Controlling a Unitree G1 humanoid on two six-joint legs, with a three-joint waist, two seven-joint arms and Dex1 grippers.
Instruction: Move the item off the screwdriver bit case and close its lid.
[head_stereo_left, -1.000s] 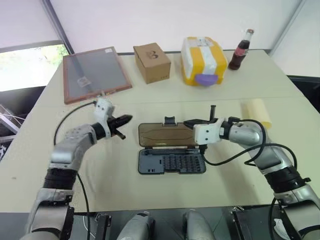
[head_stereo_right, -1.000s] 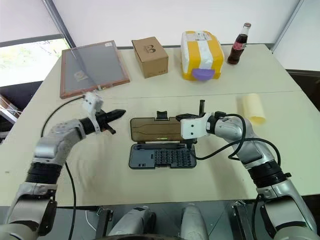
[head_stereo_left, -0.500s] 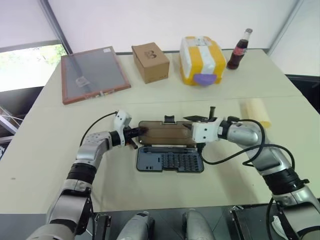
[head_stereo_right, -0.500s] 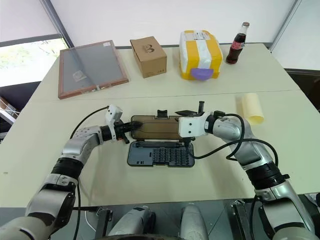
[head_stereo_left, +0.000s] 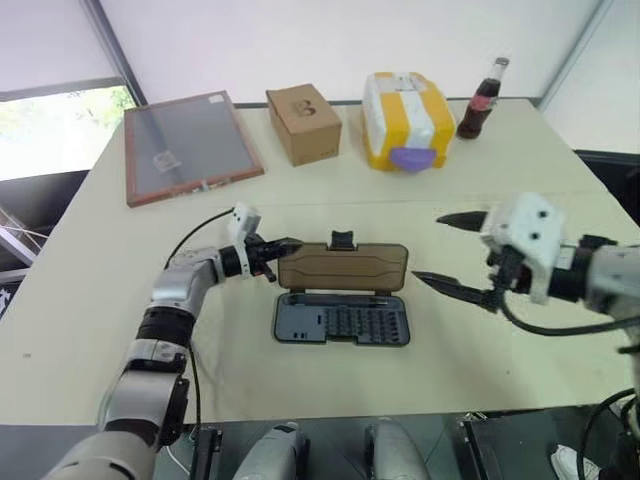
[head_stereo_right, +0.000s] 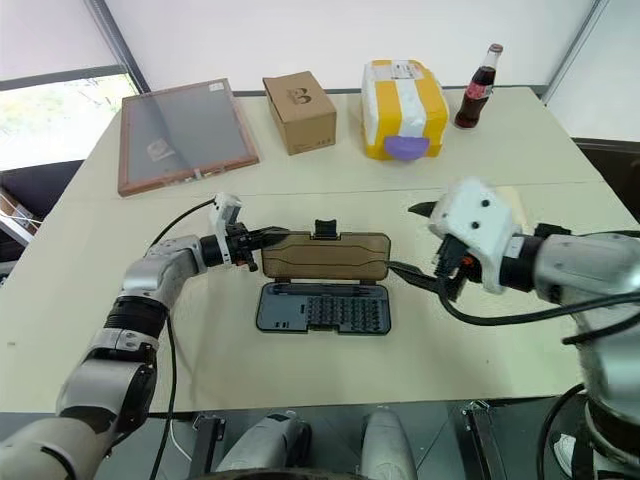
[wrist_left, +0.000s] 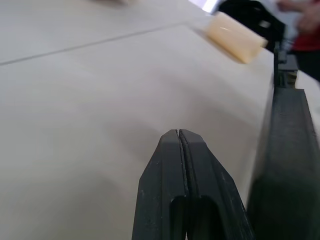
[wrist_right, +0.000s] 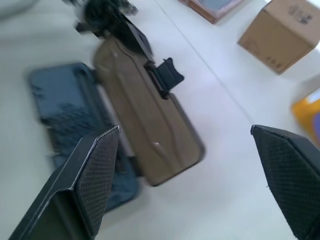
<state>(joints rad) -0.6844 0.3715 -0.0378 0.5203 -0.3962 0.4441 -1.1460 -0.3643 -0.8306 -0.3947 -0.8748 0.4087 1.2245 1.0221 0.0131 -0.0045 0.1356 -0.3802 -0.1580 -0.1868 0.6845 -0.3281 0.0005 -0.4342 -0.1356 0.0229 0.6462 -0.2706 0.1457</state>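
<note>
Bare table (head_stereo_left: 480, 370) right of the case (head_stereo_left: 343, 322) (lid (head_stereo_left: 343, 268) laid open behind).

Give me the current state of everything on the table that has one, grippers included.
Screwdriver bit case: open, flat on the table.
Lid: folded all the way back, not shut.
Item: off the case, lying on the table.
Left gripper: shut, tips at the lid's left end.
Right gripper: open, holding nothing.
Bottle: upright, capped.
Cardboard box: closed.

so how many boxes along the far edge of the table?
2: a brown cardboard box right of the framed panel, and a yellow-and-white box between it and the bottle.
</note>
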